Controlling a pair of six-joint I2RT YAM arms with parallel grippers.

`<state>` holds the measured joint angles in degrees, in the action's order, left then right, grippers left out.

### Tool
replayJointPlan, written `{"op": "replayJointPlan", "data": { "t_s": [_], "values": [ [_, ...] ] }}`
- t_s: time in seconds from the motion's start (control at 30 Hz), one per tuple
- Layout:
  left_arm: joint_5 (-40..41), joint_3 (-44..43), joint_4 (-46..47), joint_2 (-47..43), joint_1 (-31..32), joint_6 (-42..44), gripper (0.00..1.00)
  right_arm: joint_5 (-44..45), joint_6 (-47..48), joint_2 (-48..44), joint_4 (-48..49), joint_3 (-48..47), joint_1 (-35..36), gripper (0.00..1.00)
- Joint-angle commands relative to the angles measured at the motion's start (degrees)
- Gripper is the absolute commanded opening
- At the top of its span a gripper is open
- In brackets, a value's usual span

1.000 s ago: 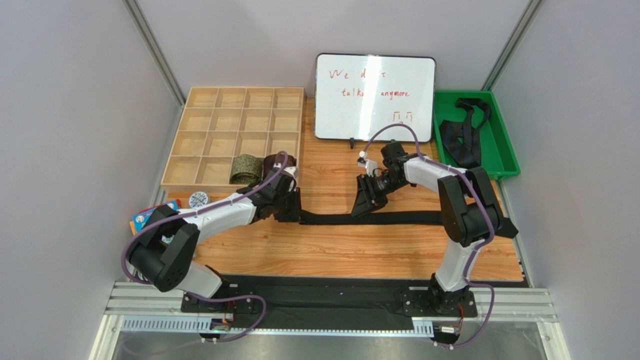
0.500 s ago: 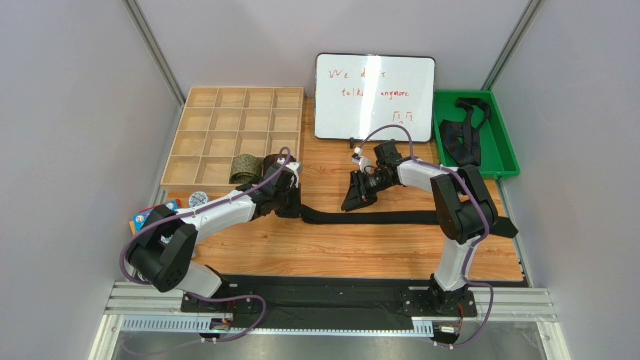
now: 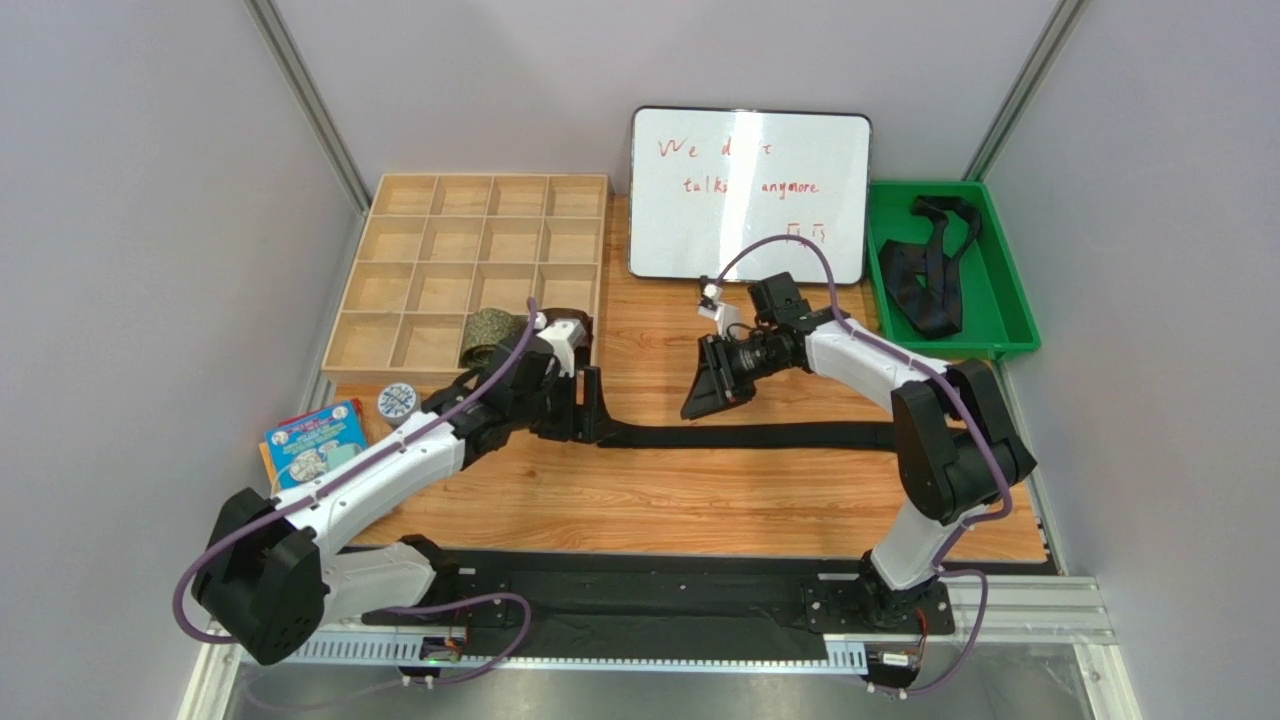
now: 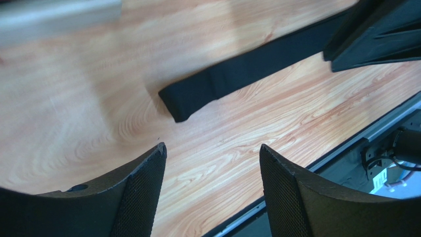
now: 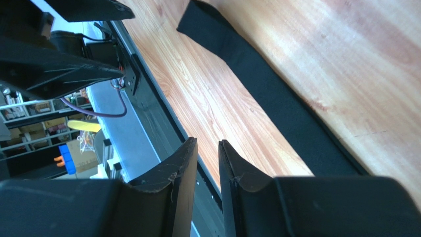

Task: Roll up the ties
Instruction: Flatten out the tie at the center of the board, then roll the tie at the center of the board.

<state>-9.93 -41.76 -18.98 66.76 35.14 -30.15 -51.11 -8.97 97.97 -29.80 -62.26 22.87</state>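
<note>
A long black tie (image 3: 766,437) lies flat across the wooden table, and its left end (image 4: 190,96) rests free on the boards. My left gripper (image 3: 580,402) hovers over that end, open, with nothing between its fingers (image 4: 148,182). My right gripper (image 3: 703,393) hangs above the tie's left part, its jaws a narrow gap apart and empty (image 5: 207,142); the tie (image 5: 276,94) runs below it. An olive patterned tie (image 3: 489,327) sits coiled in a compartment of the wooden organiser (image 3: 451,240). More black ties (image 3: 920,278) lie in the green bin (image 3: 1014,308).
A whiteboard (image 3: 748,195) with red writing lies at the back centre. A colourful booklet (image 3: 308,443) and a small round disc (image 3: 397,399) lie at the left. The table's front edge and metal rail (image 4: 346,148) are close below the left gripper.
My left gripper has opened and let go of the tie's left end, which now lies on the table. The left arm rose. The right gripper drifted slightly left.
</note>
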Motion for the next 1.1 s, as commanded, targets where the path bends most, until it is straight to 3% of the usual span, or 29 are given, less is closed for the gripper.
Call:
{"op": "replayJointPlan", "data": {
  "t_s": [0.0,0.17,0.33,0.77,1.07],
  "values": [
    [1.6,3.8,1.8,-0.7,-0.2,-10.6,0.73,-0.1,4.2,0.6,-6.5,-1.6,0.9,0.28],
    [2.4,1.3,1.7,-0.5,-0.2,-12.7,0.63,0.7,6.2,-1.7,-10.2,-1.0,2.3,0.3],
    [0.1,0.4,4.7,7.1,-0.1,-14.8,0.55,2.5,1.5,0.3,-4.0,0.4,3.3,0.29],
    [2.2,-6.0,5.1,16.8,0.1,-9.1,0.49,3.3,-2.2,11.5,-0.1,-6.2,3.1,0.28],
    [4.9,-6.4,0.3,16.6,-0.7,-7.9,0.46,2.8,-4.1,15.0,0.7,-7.1,3.2,0.28]
  ]
}}
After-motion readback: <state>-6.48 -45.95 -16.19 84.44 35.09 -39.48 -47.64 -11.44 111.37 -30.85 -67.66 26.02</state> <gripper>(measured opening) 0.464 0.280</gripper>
